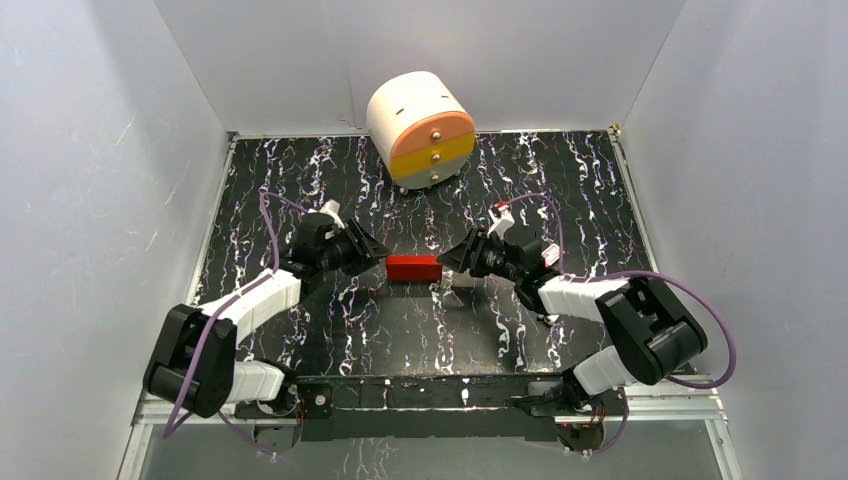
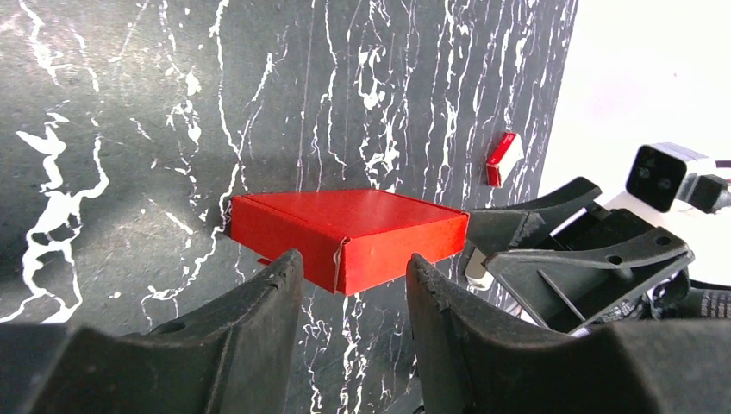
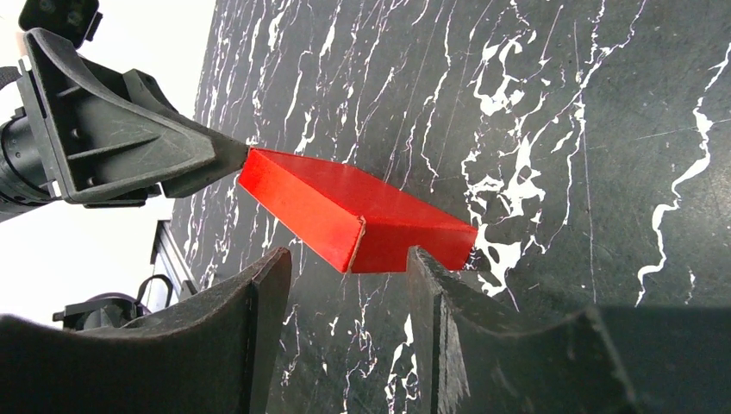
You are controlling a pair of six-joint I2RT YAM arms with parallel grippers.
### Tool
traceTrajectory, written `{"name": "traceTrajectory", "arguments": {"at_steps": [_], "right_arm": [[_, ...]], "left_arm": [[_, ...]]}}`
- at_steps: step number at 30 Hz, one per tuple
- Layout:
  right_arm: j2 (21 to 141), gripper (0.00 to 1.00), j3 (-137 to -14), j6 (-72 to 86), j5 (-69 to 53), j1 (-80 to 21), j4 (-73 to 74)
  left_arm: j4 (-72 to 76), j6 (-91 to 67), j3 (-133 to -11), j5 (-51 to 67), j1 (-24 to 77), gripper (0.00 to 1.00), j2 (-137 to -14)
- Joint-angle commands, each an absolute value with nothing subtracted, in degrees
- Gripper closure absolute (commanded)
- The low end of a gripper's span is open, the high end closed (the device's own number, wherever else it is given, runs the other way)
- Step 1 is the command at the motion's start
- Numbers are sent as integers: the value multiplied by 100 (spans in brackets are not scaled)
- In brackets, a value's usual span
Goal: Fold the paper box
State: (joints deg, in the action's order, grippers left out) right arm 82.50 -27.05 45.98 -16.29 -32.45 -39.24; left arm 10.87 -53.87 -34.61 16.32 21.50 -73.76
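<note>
Nothing legible shows: the red paper box [image 1: 414, 268] is plain, with no readable print.

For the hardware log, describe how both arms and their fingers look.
The left arm and right arm alike have white link shells between bulky black joint housings. A purple cable loops loosely along each. The fingers are matte black, broad and curved, tapering toward the tips, with ribbed black frames behind them.
</note>
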Motion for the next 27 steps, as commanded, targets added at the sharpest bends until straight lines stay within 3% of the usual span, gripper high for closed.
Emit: {"name": "traceTrajectory", "arguments": {"at_steps": [1, 20, 27], "right_arm": [[8436, 40, -2969, 4687, -1858, -3208, -4367], [8955, 48, -2862, 4806, -2104, -3134, -4799], [8939, 51, -2775, 4903, -2177, -3087, -4869]], "left_arm": [[1472, -5476, -3454, 2287, 2087, 55, -7609], [1795, -5520, -3080, 2487, 1935, 62, -7973], [2071, -5675, -2735, 2554, 1865, 75, -8133]]}}
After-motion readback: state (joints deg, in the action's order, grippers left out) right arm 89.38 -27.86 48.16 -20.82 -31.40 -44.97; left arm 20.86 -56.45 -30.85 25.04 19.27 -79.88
